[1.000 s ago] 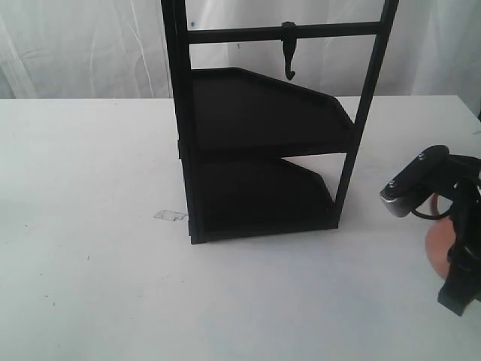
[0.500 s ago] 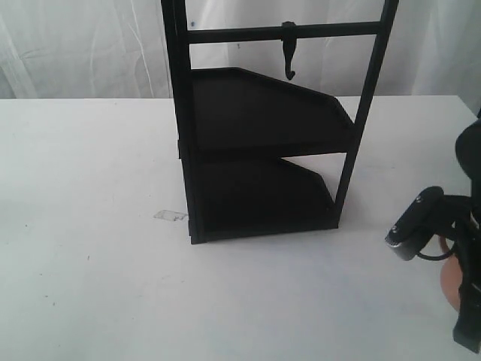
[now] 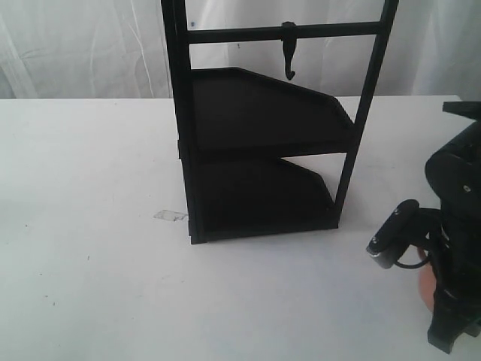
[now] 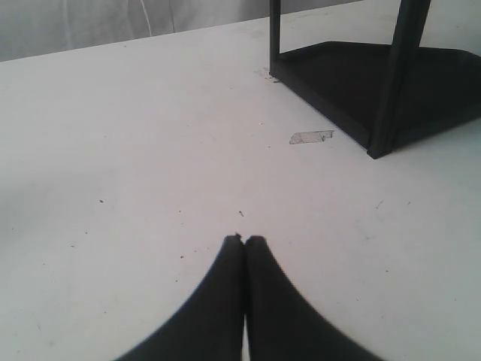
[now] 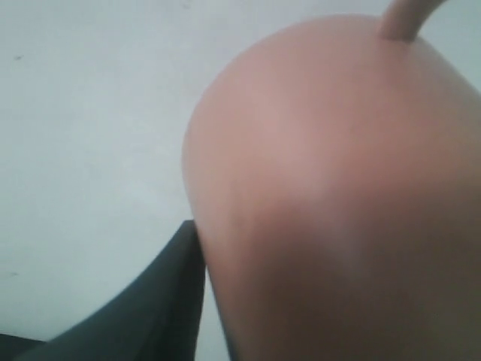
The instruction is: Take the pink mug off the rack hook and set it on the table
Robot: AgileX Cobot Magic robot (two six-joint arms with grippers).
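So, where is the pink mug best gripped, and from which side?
Probably the broad round wall of the pink mug, coming from the side away from its handle: the wall gives wide contact, while the handle is only a thin bar sticking out. One right-gripper finger lies against that wall now.

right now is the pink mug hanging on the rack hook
No, the rack hook is bare, and the pink mug is far lower, off to the right.
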